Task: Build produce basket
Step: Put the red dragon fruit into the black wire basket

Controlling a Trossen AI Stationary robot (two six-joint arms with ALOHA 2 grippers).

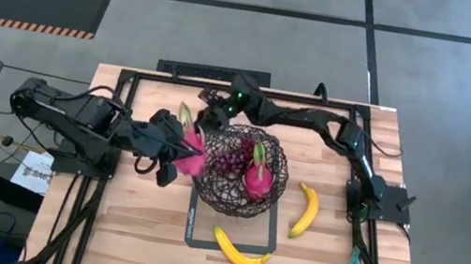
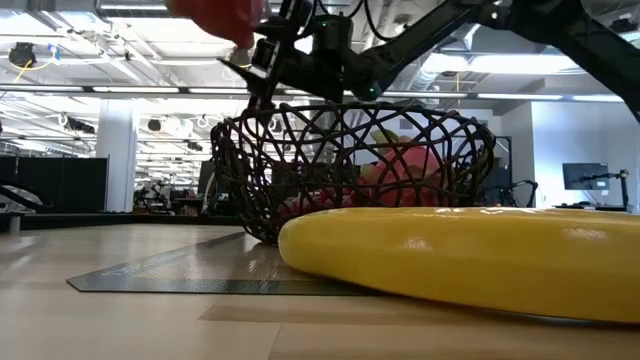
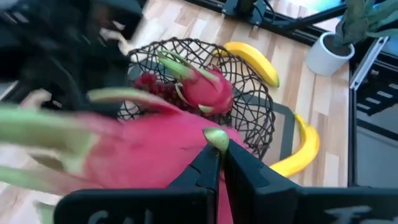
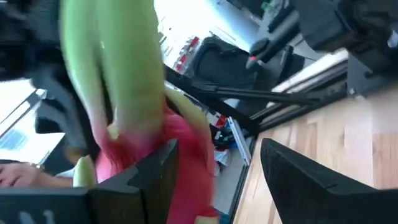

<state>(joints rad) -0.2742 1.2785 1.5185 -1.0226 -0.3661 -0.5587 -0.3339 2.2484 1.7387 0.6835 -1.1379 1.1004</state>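
The left gripper (image 1: 184, 146) hangs at the left rim of the wire basket (image 1: 276, 184), its jaws clamped tight on a pink dragon fruit (image 1: 192, 148) with green tips — held above the tabletop (image 1: 136, 221), just outside the rim. The right gripper (image 1: 210, 109) sits just behind that fruit at the basket's far-left edge, jaws spread wide and holding nothing. Inside the basket lie a second dragon fruit (image 1: 257, 177) and dark red grapes (image 1: 231, 161). Two bananas rest on the tabletop — one (image 1: 240, 251) in front of the basket, one (image 1: 305, 210) to its right.
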